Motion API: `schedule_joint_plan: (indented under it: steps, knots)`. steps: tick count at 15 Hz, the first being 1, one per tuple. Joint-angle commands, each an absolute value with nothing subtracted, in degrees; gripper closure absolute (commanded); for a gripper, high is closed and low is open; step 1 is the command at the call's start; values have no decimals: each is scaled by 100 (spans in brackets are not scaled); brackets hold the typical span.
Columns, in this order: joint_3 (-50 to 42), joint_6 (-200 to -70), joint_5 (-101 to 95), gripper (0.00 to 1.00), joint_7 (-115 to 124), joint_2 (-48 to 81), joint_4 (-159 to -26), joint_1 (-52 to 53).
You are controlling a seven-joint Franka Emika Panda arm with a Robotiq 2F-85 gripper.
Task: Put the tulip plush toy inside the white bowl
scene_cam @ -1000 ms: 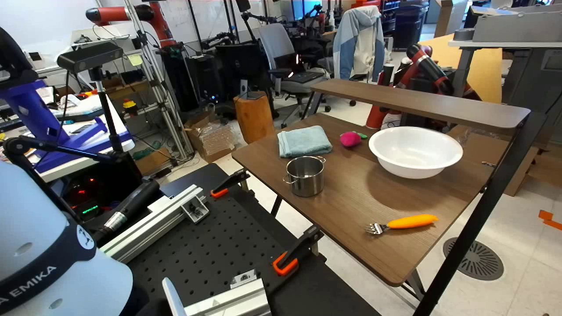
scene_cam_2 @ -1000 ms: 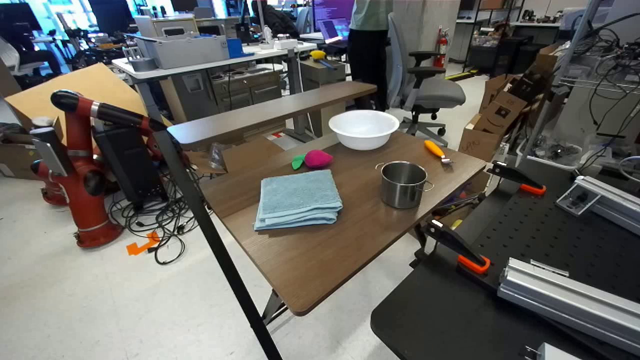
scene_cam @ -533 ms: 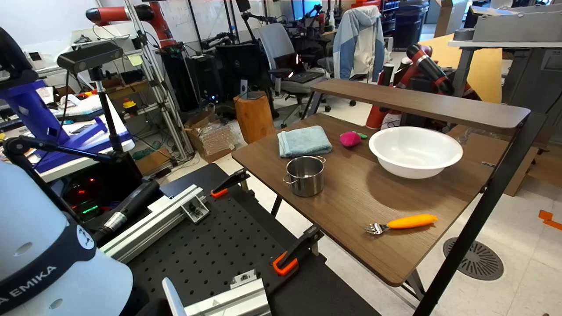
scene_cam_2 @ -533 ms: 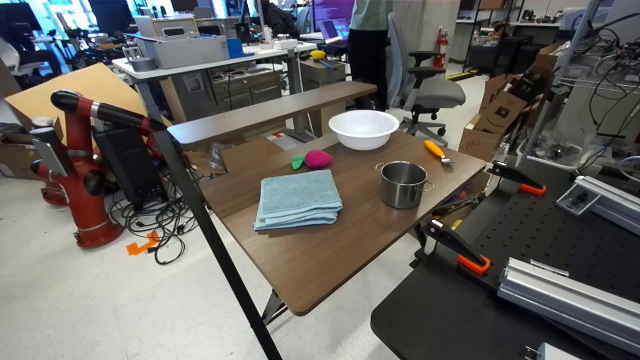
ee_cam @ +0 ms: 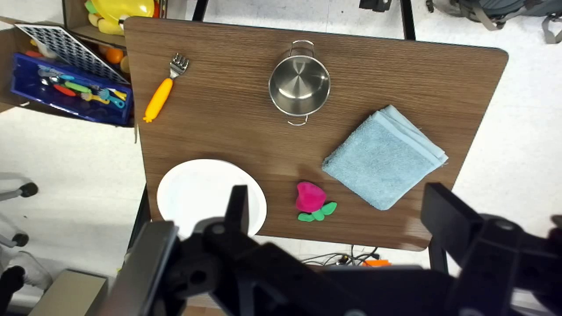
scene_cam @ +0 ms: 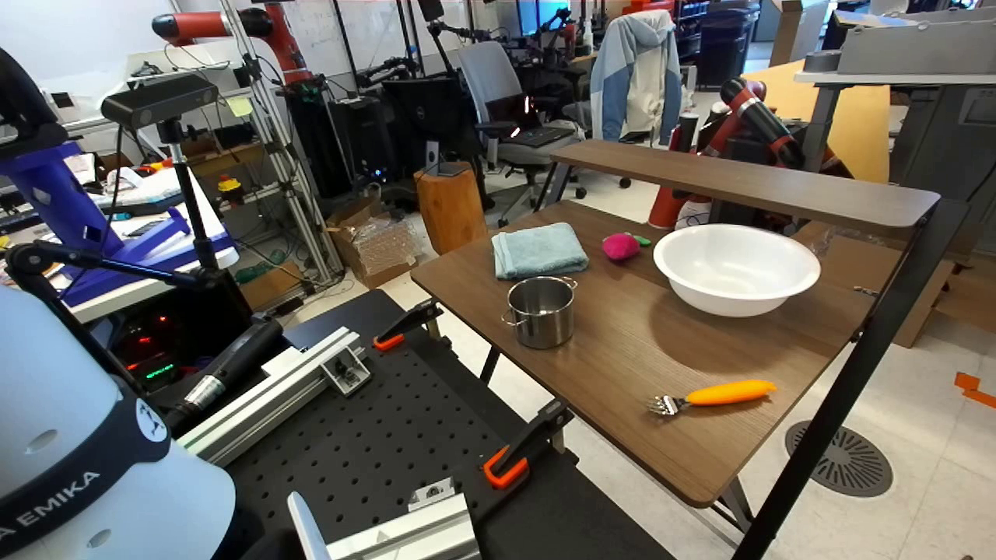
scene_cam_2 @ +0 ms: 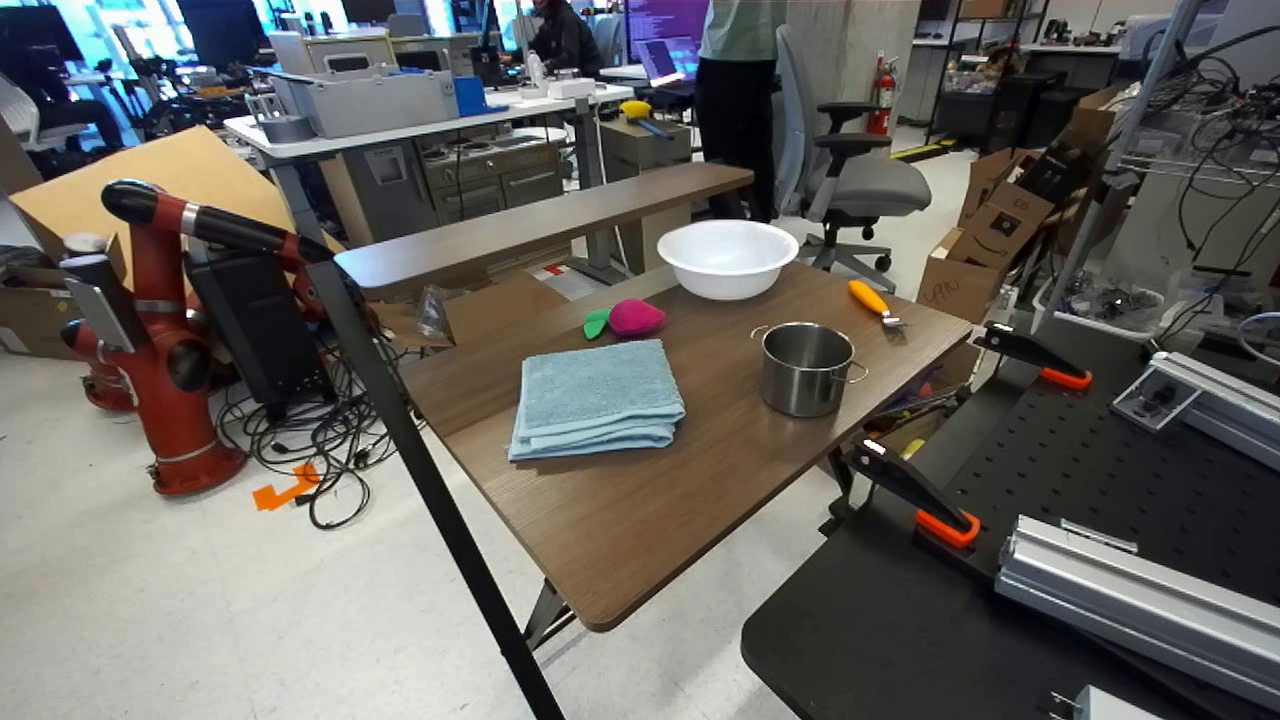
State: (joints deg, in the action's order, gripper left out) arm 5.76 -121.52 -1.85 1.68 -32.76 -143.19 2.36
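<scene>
The tulip plush toy (ee_cam: pixel 311 197) is a small pink-red lump with green leaves. It lies on the brown table between the bowl and the folded towel. It also shows in both exterior views (scene_cam: pixel 621 246) (scene_cam_2: pixel 637 317). The white bowl (ee_cam: pixel 197 188) stands on the table beside the toy, wide and round; it also shows in both exterior views (scene_cam: pixel 735 268) (scene_cam_2: pixel 728 258). In the wrist view my gripper (ee_cam: pixel 337 186) is open and empty, high above the table, its fingers wide apart. The left finger covers part of the bowl. The gripper is out of both exterior views.
A folded blue towel (ee_cam: pixel 386 158) lies close to the toy. A metal pot (ee_cam: pixel 299 85) stands near the table's front edge. An orange-handled fork (ee_cam: pixel 160 96) lies near a corner. A raised wooden shelf (scene_cam: pixel 747 183) runs along the table's back, behind the bowl and toy.
Nothing on the table has moved and the visible part of the arm is still. Only a person far in the background has shifted.
</scene>
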Motion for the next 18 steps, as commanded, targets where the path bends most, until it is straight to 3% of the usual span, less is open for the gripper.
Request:
schedule_joint_plan:
  steps: [1, 9, 18]
  knots:
    - [535, -12132, -214, 0, 192, -3272, -14305, 284]
    - [497, -13273, -88, 0, 524, -2394, -14276, 237]
    - [362, -14367, 201, 0, 1194, 359, -12976, 163]
